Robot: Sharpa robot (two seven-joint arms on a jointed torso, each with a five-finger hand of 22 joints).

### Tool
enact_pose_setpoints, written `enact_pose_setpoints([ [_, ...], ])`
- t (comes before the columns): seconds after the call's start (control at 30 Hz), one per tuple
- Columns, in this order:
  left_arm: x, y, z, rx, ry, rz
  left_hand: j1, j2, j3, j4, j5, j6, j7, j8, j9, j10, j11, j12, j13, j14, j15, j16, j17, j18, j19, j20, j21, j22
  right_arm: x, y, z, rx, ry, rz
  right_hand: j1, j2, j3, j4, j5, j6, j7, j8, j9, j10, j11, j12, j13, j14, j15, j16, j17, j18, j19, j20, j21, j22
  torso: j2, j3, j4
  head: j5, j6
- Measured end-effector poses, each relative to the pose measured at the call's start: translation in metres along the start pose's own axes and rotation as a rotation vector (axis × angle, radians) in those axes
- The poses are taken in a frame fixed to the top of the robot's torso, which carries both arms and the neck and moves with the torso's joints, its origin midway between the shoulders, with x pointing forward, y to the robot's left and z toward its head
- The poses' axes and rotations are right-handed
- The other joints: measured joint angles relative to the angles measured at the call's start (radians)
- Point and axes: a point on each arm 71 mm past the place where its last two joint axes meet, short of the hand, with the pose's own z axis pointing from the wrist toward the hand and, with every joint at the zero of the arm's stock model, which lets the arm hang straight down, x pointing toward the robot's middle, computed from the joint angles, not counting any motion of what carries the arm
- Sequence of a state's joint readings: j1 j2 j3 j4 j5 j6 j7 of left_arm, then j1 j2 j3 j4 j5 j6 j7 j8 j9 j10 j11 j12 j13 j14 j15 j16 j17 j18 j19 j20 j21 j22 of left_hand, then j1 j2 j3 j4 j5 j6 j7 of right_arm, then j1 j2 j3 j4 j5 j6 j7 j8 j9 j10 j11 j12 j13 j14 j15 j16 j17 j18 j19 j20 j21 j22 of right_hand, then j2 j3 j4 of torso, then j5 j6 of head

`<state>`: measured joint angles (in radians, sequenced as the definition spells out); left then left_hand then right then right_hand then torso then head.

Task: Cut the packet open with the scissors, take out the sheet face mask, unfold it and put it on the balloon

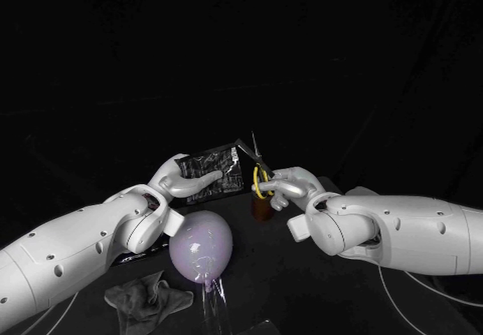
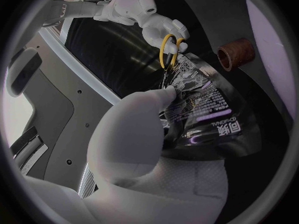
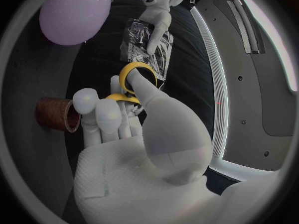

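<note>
scissors beside held packet

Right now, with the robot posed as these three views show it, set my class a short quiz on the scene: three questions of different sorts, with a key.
1. True or false: the right hand holds the yellow-handled scissors.
2. What does the left hand grip? A the scissors; B the packet; C nothing.
3. Fill in: in the head view, the pale purple ___ sits between the two arms, with no mask on it.

Key
1. True.
2. B.
3. balloon.
</note>
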<state>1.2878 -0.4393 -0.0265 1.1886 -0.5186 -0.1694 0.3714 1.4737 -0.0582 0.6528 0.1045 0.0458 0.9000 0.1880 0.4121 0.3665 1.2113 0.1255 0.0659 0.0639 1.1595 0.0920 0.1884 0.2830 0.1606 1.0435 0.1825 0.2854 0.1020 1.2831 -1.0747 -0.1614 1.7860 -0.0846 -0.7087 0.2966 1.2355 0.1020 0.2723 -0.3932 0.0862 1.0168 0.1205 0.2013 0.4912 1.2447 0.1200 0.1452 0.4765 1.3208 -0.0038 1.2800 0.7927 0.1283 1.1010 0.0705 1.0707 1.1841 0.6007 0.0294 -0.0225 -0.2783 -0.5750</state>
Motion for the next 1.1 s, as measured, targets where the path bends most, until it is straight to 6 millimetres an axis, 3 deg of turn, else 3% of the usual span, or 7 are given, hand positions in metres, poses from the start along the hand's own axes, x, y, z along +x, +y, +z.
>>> enact_pose_setpoints([
  [0.47,-0.004,0.001,-0.002,-0.008,-0.017,-0.026,0.0,0.0,0.0,0.0,0.0,-0.001,-0.001,0.002,0.0,0.0,0.0,0.0,0.0,-0.004,-0.002,0.0,0.0,0.0,0.0,0.0,0.0,0.0,-0.012,-0.011,-0.001,0.035,-0.031,-0.006,-0.134,0.008,0.152,-0.004,-0.031,-0.069,0.02,-0.007,0.073,0.003,-0.003,0.042,0.039,0.039,-0.014,-0.012,0.016,0.001,0.029,0.012,0.007,-0.006,0.0,0.0006,0.0,-0.001,-0.001],
  [0.7,-0.006,0.003,-0.002,-0.015,-0.029,-0.043,0.0,0.0,0.0,0.0,0.0,0.002,0.002,0.002,0.0,0.0,0.0,0.0,0.0,0.0,-0.005,0.0,0.001,0.0,0.0,0.0,0.0,0.0,-0.025,-0.018,-0.002,0.059,-0.087,-0.012,-0.177,-0.042,0.285,-0.002,-0.031,-0.055,0.006,0.057,0.142,0.004,-0.003,0.226,0.411,0.122,-0.032,0.122,0.35,0.001,0.107,-0.007,0.071,0.041,0.0,0.0,0.0002,-0.002,-0.001],
  [0.8,-0.009,0.004,-0.003,-0.019,-0.037,-0.049,0.0,0.0,0.0,0.0,0.0,0.002,0.002,0.002,0.0,0.0,0.0,0.0,0.0,0.0,-0.005,0.0,0.001,0.0,0.0,0.0,0.0,0.0,-0.029,-0.02,-0.004,0.067,-0.103,-0.015,-0.171,-0.093,0.304,0.012,-0.03,-0.032,-0.004,0.137,0.222,0.008,-0.006,0.322,0.471,0.131,-0.044,0.189,0.493,-0.001,0.139,-0.026,0.105,0.066,0.0,0.0,0.0001,-0.001,0.0],
  [0.87,-0.01,0.005,-0.003,-0.022,-0.042,-0.053,0.0,0.0,0.0,0.0,0.0,0.002,0.002,0.002,0.0,0.0,0.0,0.0,0.0,0.0,-0.005,0.0,0.001,0.0,0.0,0.0,0.0,0.0,-0.029,-0.021,-0.006,0.071,-0.104,-0.014,-0.168,-0.117,0.317,0.074,-0.03,0.007,-0.04,0.209,0.304,0.03,-0.028,0.382,0.472,0.137,-0.067,0.216,0.511,-0.006,0.164,-0.036,0.129,0.086,0.0,0.0003,-0.0002,-0.001,0.0],
  [0.93,-0.012,0.006,-0.004,-0.026,-0.049,-0.058,0.0,0.0,0.0,0.0,0.0,0.002,0.002,0.001,0.0,0.0,0.0,0.0,0.0,0.0,-0.005,0.0,0.001,0.0,0.0,0.0,0.0,-0.001,-0.028,-0.021,-0.008,0.073,-0.1,-0.014,-0.171,-0.137,0.349,0.148,-0.03,0.007,-0.04,0.295,0.395,0.036,-0.034,0.392,0.517,0.137,-0.077,0.236,0.515,-0.021,0.18,-0.049,0.148,0.102,0.0,0.0007,-0.0005,-0.001,0.0],
  [1.07,-0.015,0.007,-0.005,-0.032,-0.059,-0.065,-0.006,0.003,0.0,0.0,-0.001,0.002,0.002,0.001,0.0,0.0,0.0,0.0,0.0,0.0,-0.004,0.0,0.001,0.0,0.0,0.0,0.0,-0.001,-0.027,-0.02,-0.011,0.076,-0.094,-0.015,-0.173,-0.141,0.304,0.185,-0.03,0.022,-0.026,0.461,0.657,0.047,-0.045,0.404,0.524,0.139,-0.087,0.262,0.515,-0.022,0.194,-0.063,0.159,0.118,0.0,0.0007,-0.001,-0.004,0.0],
  [1.1,-0.016,0.007,-0.005,-0.032,-0.059,-0.066,-0.006,0.002,0.0,0.0,-0.002,0.002,0.002,0.001,0.0,0.0,0.0,0.0,0.0,0.0,-0.004,0.0,0.001,0.0,0.0,0.0,0.0,-0.001,-0.027,-0.02,-0.012,0.076,-0.094,-0.015,-0.173,-0.141,0.296,0.189,-0.03,0.022,-0.026,0.471,0.692,0.049,-0.047,0.408,0.524,0.139,-0.087,0.264,0.516,-0.022,0.197,-0.066,0.163,0.119,0.0,0.0007,-0.001,-0.004,0.0],
])
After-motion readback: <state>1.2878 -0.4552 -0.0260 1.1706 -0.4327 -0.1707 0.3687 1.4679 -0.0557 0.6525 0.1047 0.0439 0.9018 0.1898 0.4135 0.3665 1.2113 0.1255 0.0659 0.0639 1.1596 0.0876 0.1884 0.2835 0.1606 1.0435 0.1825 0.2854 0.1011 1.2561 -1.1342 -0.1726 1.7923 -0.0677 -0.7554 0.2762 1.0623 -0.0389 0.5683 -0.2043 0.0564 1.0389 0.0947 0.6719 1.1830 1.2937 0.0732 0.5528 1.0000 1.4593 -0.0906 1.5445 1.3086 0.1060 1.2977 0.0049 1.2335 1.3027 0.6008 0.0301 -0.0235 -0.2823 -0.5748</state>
